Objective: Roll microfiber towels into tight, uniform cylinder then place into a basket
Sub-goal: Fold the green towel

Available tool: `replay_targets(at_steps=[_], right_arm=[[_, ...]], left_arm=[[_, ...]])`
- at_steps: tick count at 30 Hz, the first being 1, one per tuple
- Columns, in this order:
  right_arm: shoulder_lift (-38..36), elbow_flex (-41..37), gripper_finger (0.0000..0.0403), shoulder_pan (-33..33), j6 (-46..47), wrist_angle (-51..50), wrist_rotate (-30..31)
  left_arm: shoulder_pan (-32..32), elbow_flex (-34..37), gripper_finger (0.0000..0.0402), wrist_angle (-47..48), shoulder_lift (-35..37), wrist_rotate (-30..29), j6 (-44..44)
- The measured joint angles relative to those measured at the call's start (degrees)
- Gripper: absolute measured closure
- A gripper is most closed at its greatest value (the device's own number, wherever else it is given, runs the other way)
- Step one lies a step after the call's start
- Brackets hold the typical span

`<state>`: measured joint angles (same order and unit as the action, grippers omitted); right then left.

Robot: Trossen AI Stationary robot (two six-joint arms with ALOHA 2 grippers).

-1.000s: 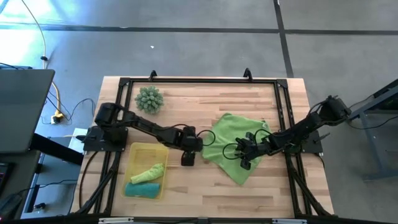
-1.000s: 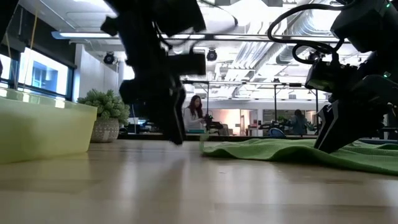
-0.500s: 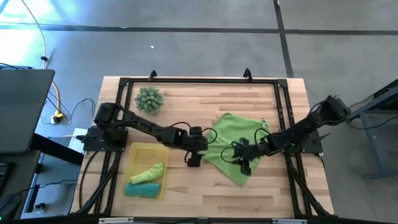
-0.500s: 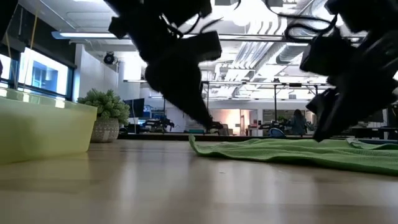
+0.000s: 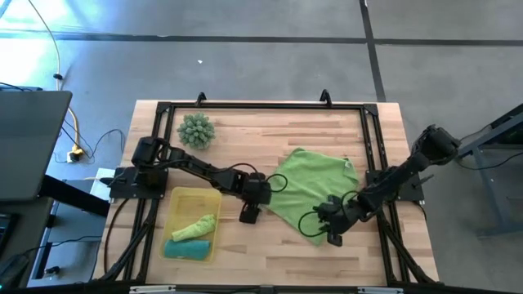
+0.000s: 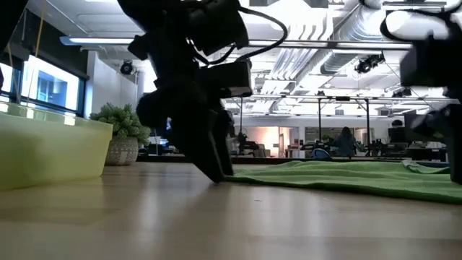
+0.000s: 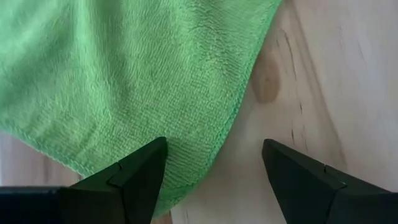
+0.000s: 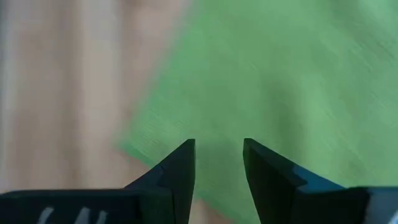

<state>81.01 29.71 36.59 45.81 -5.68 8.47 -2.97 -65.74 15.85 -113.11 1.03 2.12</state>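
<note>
No writing shows; lime towel (image 5: pixel 315 184) lies flat on table (image 5: pixel 261 131).

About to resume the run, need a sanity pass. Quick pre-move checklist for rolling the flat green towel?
1. Lime green towel spread flat on the table: ok.
2. Left gripper open, straddling the towel's edge: ok.
3. Right gripper open over the towel's near corner: ok.
4. Either gripper holding cloth: not ok, neither does.
5. Basket has room beside the two rolled towels: ok.
6. Potted plant clear of the towel: ok.
</note>
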Motion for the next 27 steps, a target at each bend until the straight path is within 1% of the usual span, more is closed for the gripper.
replay_targets(at_steps=[2,5,10,12,14,17,19,21,24,27], right_arm=[[0.0,0.0,0.0274,0.4,3.1,-5.7,2.5],[-0.1,0.2,0.0274,0.0,4.2,-11.7,8.0],[-0.1,0.1,0.0274,-2.3,-1.9,-19.0,18.0],[0.0,0.1,0.0274,-3.9,-5.8,-20.2,20.2],[0.0,0.1,0.0274,-5.7,-8.7,-20.1,19.9],[-0.1,0.9,0.0274,-7.7,-10.2,-20.2,15.0],[-0.1,2.2,0.0274,-8.2,-9.8,-20.5,10.9],[0.0,4.0,0.0274,-7.4,-10.3,-21.0,8.2],[0.0,7.7,0.0274,-5.5,-12.4,-21.3,7.3],[0.0,10.1,0.0274,-3.3,-13.3,-22.4,7.2]], left_arm=[[-0.5,0.0,0.0144,1.9,0.2,1.3,-3.1],[-2.0,0.0,0.0149,2.7,0.1,3.5,-7.2],[-5.5,0.1,0.0163,1.9,0.0,8.0,-12.5],[-6.8,0.1,0.0167,-0.3,-0.1,8.6,-13.3],[-7.7,0.2,0.0169,-2.4,0.0,7.7,-12.6],[-8.1,0.2,0.0170,-2.8,0.4,4.8,-8.5],[-8.1,-0.7,0.0171,-1.2,0.5,2.3,-6.8],[-7.7,-2.3,0.0171,1.0,0.9,0.8,-5.5],[-7.2,-4.6,0.0171,3.0,1.2,-0.2,-4.7],[-7.2,-5.0,0.0171,3.3,1.2,-0.1,-4.6]])
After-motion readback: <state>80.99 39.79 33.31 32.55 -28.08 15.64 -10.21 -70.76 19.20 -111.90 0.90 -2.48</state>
